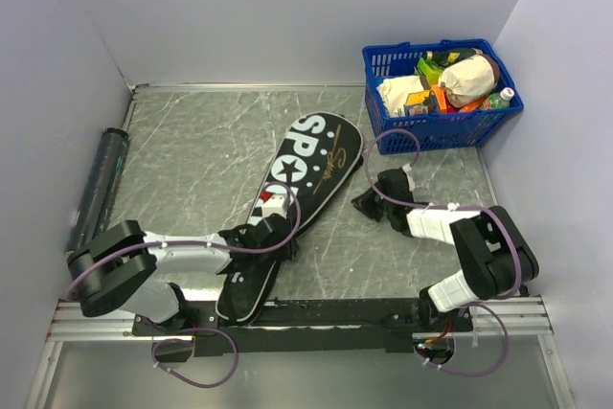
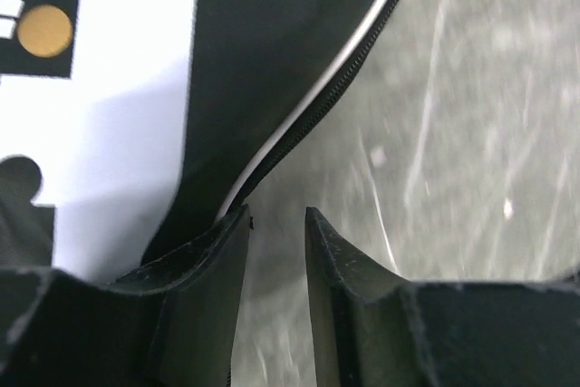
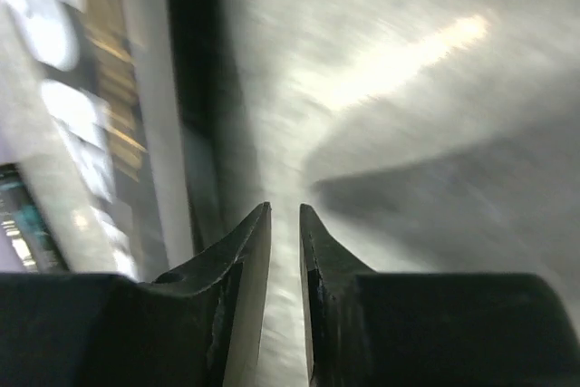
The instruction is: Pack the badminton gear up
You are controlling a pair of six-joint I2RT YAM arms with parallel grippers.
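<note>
left gripper (image 2: 276,217): jaws slightly apart, nothing pinched, one fingertip at the zipper edge of the bag (image 1: 316,165). right gripper (image 3: 285,212): narrow gap, empty, over the table (image 1: 192,150) just right of the bag. 1 black SPORT bag lying diagonal mid-table. 1 dark tube (image 1: 101,184) along left wall. 1 blue basket (image 1: 436,127) in far right corner.

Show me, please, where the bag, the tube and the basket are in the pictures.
bag (image 1: 321,165): top view, on its wide lettered head.
tube (image 1: 100,189): top view, on the middle of its length, by the left wall.
basket (image 1: 431,129): top view, on its blue front wall.
</note>
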